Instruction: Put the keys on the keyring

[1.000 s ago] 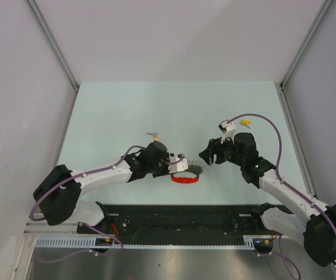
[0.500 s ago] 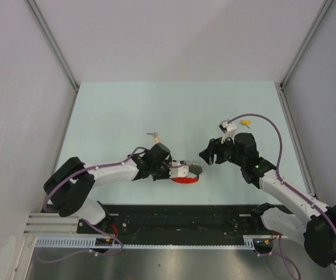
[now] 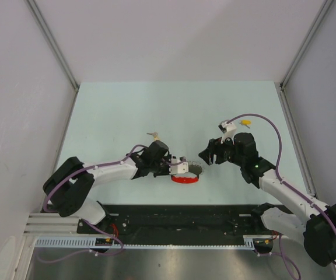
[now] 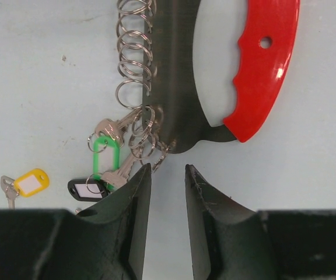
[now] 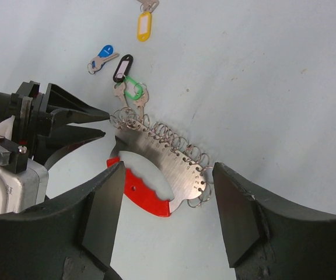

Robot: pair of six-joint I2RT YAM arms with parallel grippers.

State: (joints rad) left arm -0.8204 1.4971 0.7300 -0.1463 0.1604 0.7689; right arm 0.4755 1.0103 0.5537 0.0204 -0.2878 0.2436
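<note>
Bright, even overhead light; soft shadows; sharp wrist views; slight red-plastic glare.

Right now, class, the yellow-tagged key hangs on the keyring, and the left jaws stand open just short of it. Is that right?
No. The yellow-tagged key lies loose on the table, apart from the keyring; the left wrist view shows it. The jaws of the left gripper do stand open just short of the keyring.
</note>
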